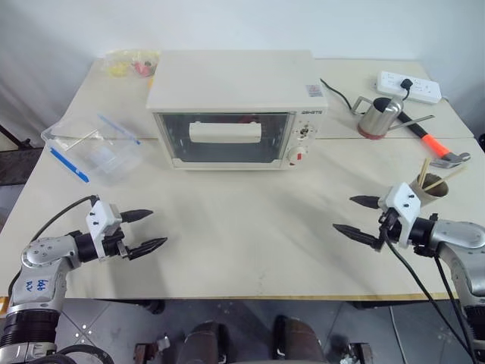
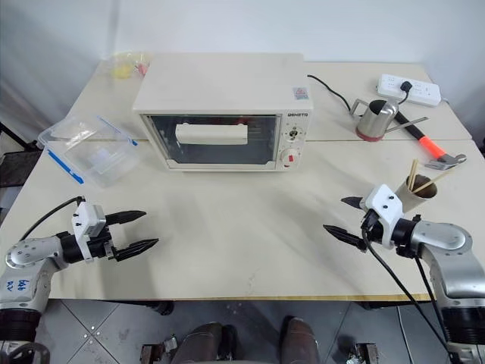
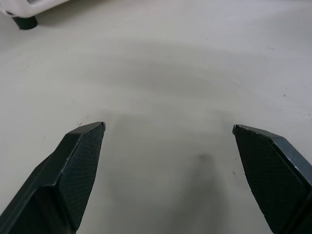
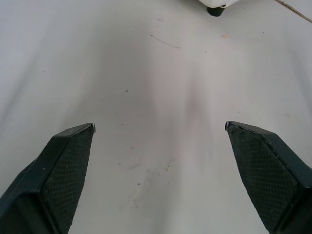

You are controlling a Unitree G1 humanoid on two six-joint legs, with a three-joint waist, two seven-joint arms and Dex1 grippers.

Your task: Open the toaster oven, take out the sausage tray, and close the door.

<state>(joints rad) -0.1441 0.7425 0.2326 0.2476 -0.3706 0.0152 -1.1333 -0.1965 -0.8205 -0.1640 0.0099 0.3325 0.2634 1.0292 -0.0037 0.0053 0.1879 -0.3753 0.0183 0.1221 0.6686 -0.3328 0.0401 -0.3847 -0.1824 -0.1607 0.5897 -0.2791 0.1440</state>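
Opening has not begun: the toaster oven (image 1: 239,110) door (image 1: 227,138) is closed. Both the left gripper (image 1: 148,230) and right gripper (image 1: 356,216) hover spread, empty; next, one must reach the handle (image 1: 225,133).

The toaster oven (image 2: 223,106) sat on the counter (image 2: 242,235), its door (image 2: 211,139) closed. Both hands, left hand (image 2: 135,232) and right hand (image 2: 342,218), hovered open, well apart.

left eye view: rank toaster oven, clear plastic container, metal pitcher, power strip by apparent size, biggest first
1. toaster oven, by far the largest.
2. clear plastic container, lid included.
3. and 4. metal pitcher and power strip: they look about alike. The strip sits farther back, so I would not rank these two.
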